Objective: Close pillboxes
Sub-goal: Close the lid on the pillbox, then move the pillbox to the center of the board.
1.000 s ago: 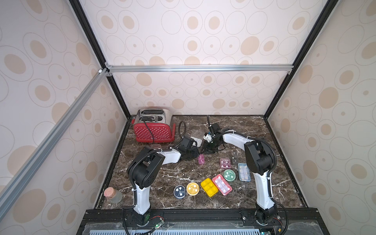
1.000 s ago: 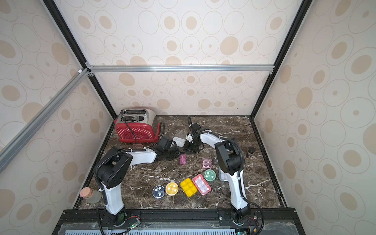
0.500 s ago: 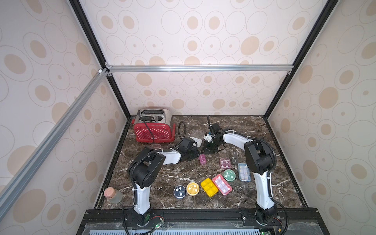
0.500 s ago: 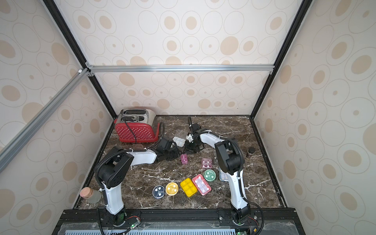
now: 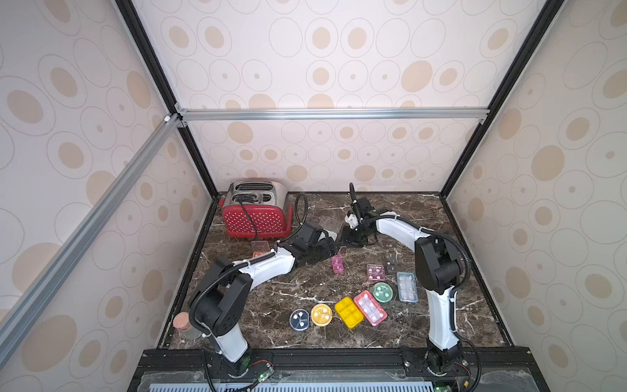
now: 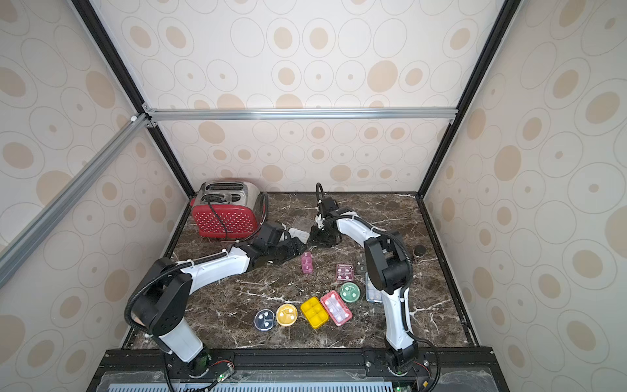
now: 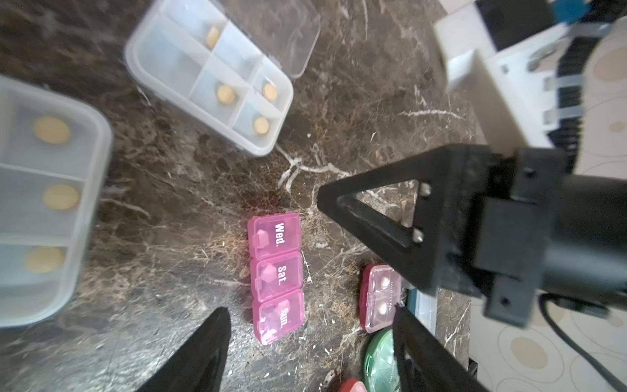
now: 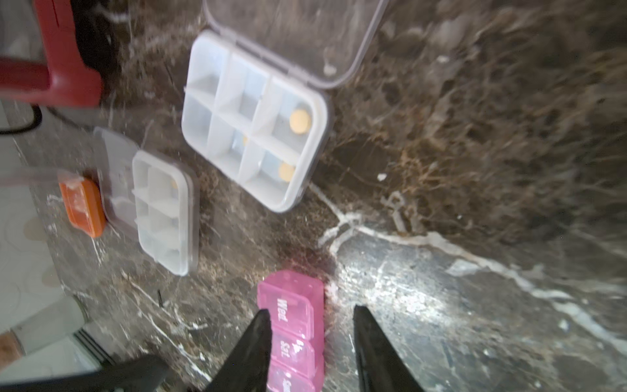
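Pink box (image 7: 276, 276) looks shut. Left gripper (image 7: 310, 310), right gripper (image 8: 311, 309) spread, empty. Next: you flip big white box (image 8: 254, 135) lid (image 8: 298, 34) over, press.

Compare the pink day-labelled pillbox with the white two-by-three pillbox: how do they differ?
The pink pillbox is one row of three cells marked Wed., Sat., Sun.; the white pillbox is an unlabelled grid of six. The pink pillbox's lids all look shut; the white pillbox's clear lid lies folded open. Both lie flat on the marble table with pills inside.
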Robot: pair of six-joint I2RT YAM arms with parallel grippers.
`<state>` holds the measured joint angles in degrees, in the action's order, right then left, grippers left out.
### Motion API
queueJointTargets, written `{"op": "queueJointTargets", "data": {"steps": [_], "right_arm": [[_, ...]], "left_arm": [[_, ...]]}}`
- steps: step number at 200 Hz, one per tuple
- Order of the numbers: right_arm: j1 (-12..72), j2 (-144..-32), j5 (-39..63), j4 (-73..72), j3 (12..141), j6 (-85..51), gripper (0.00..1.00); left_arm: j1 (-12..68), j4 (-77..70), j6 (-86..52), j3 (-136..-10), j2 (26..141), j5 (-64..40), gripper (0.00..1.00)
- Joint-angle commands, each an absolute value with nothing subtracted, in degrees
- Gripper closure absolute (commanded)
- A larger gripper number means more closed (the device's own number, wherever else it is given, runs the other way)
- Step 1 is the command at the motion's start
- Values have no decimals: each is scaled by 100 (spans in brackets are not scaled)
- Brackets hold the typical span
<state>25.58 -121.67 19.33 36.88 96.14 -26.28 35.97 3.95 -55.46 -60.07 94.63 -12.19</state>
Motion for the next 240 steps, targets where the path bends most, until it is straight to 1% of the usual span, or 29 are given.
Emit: {"op": "queueJointTargets", "data": {"steps": [1, 14, 28, 62, 89, 112, 123, 141, 175, 240], "right_arm": [[2662, -12351, 1324, 3465, 9841, -2883, 64], [2663, -12504, 1304, 3387, 9989, -2938, 65], [2663, -12794, 1181, 3652, 10391, -2924, 65], [2687, -13292, 1070, 3856, 11063, -2958, 59], [2776, -13615, 887, 4227, 11609, -2904, 59], [2861, -13825, 870, 4342, 11830, -2915, 59], [2874, -13905, 836, 4400, 11911, -2933, 61], [2883, -13944, 789, 4421, 11927, -2968, 67], [2882, -13938, 765, 4409, 11893, -2955, 76], [2878, -13815, 656, 4397, 11668, -2927, 84]], "left_arm": [[3628, 1348, -5053, -6252, 9064, -453, 24], [3619, 1634, -4906, -6206, 8872, -149, 22], [3614, 1862, -4818, -6172, 8706, 54, 21], [3554, 1961, -4739, -5963, 8422, 88, 20], [3491, 1996, -4655, -5792, 8239, 136, 20], [3500, 2276, -4508, -5797, 8166, 307, 20], [3503, 2388, -4467, -5799, 8130, 384, 20], [3501, 2483, -4422, -5741, 8062, 441, 21], [3499, 2487, -4416, -5593, 8032, 526, 22], [3502, 2460, -4472, -5401, 8020, 516, 23]]}}
